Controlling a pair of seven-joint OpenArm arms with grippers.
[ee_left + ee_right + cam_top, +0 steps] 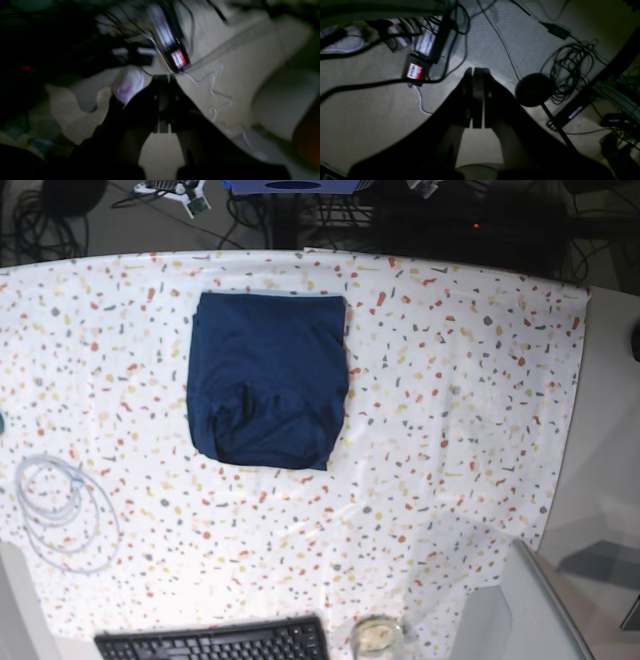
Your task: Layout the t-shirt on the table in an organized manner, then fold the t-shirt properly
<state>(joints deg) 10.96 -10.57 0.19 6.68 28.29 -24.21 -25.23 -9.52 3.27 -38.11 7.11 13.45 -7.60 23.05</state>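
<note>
You are looking at the t-shirt lying folded into a compact rectangle on the table, toward the far side and left of centre in the base view; it is sitting flat with square edges, so the folding appears done, though its lower part is showing some rumpling; your left hand and right hand are both pressed shut and holding nothing, pointing at the floor off the table, seemingly parked clear of the cloth; a red-and-white label is showing among cables, its writing too blurred to read.
</note>
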